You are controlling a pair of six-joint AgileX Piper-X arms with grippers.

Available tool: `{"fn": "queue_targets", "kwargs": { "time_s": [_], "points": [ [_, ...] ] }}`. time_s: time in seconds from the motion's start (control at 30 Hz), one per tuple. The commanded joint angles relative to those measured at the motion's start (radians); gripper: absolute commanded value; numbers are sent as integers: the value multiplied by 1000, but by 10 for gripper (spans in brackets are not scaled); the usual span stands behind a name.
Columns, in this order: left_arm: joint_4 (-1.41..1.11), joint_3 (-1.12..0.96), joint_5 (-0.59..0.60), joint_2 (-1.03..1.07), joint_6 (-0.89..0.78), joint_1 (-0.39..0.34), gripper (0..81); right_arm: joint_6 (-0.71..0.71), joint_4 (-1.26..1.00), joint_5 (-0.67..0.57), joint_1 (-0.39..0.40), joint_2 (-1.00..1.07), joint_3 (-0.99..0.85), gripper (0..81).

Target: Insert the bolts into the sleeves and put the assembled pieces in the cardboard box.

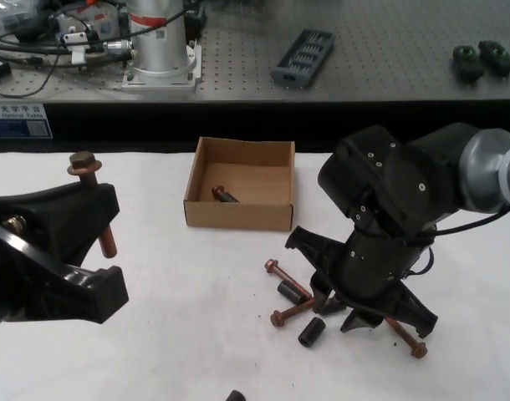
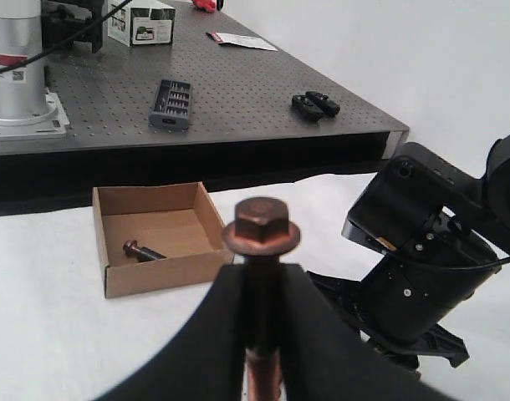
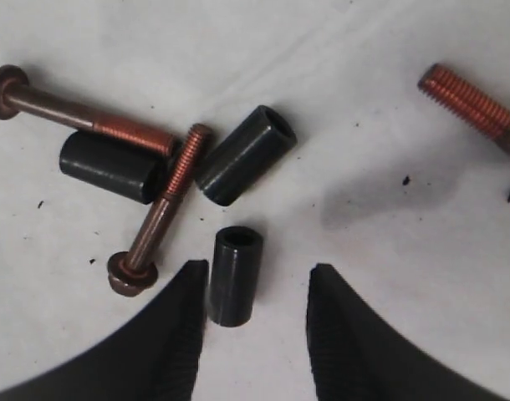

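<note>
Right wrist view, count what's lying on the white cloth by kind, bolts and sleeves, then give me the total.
Copper bolts: 3, the last cut off by the picture's edge
Black sleeves: 3
Total: 6

Copper bolt (image 1: 84, 164) in left claw (image 1: 113, 246)

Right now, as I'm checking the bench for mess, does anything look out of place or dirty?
Small dark specks dot the white cloth around the loose sleeves and bolts, like grit. One more sleeve lies apart from the pile, at the bottom edge of the high view. Nothing looks damaged.
</note>
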Motion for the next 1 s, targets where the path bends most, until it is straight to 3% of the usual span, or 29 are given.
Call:
{"fn": "queue_targets", "kwargs": {
  "time_s": [0.0, 0.5, 0.8, 0.97],
  "points": [
    [-1, -3, -7, -10, 14, 2, 6, 44, -26, -3, 0, 2, -13, 307],
    [-1, -3, -7, -10, 14, 2, 6, 93, -71, -51, 56, 75, -14, 307],
    [4, -3, -7, -24, 14, 2, 6, 93, -80, -43, 65, 102, -14, 233],
    [4, -3, -7, -76, 14, 2, 6, 90, -96, -29, 56, 102, -14, 232]
  ]
}}
